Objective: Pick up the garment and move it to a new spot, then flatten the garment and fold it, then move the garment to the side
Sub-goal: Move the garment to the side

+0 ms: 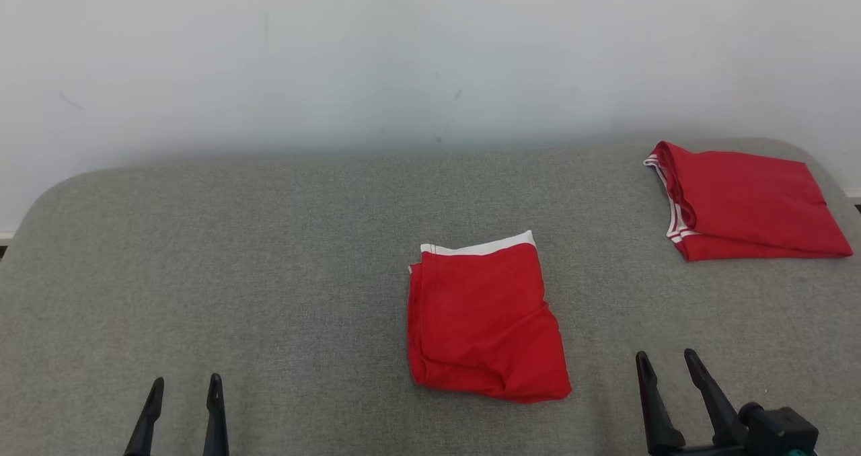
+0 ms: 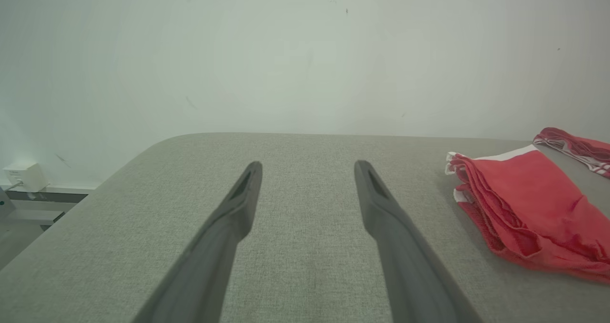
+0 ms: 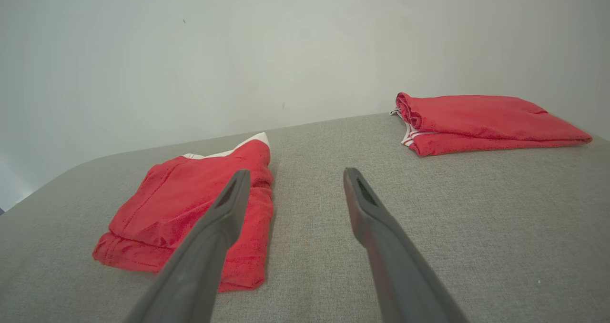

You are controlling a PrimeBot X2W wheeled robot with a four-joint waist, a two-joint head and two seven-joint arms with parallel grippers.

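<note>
Spread and empty, left end effector (image 1: 187, 382) and right end effector (image 1: 666, 356) wait at frame bottom; folded red garment (image 1: 481, 321) lies mid-frame on the table (image 1: 269, 274); a top-layer pinch could unravel it.

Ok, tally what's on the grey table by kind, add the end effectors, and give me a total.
Folded red garments: 2, the middle garment and the far-right garment, apart on the grey table.
End effectors: 2, the left end effector and the right end effector, both open and empty.
Total: 4.
</note>
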